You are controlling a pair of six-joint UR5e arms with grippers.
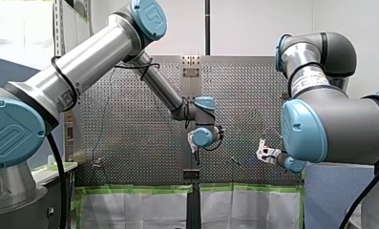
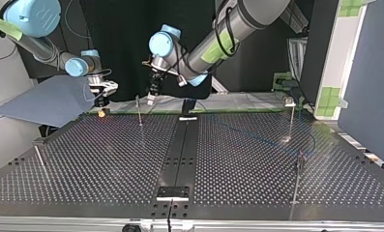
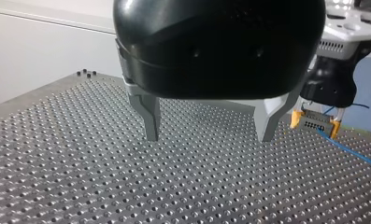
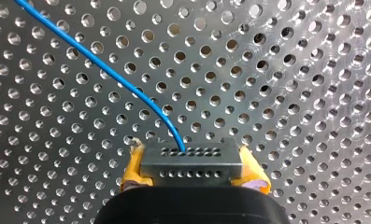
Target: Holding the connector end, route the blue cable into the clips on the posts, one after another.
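Blue cable, connector near table edge

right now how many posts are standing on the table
4, all in the top view: far middle post, far right post, near right post, near left post. More may be hidden.

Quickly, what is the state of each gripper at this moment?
Left gripper: jaws open, holding nothing.
Right gripper: jaws closed on the connector of the blue cable.
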